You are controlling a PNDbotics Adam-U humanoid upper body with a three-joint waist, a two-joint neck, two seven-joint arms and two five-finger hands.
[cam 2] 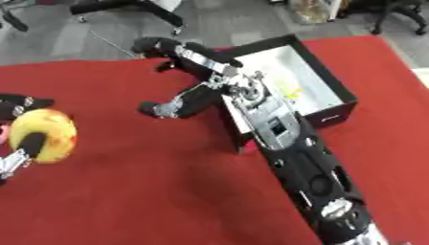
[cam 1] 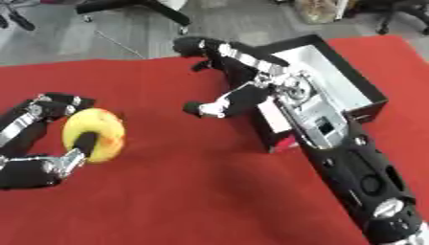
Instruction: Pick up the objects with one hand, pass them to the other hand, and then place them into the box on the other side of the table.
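Note:
A round yellow fruit with a red blush sits in my left hand at the left of the red table, thumb across its front and fingers curled behind it. My right hand hovers over the middle of the table, just left of the box, fingers spread and holding nothing. The box is black outside and white inside, at the table's far right; my right forearm hides its left wall.
A red cloth covers the table. Beyond the far edge is grey floor with office chair bases. My right forearm runs diagonally from the lower right corner.

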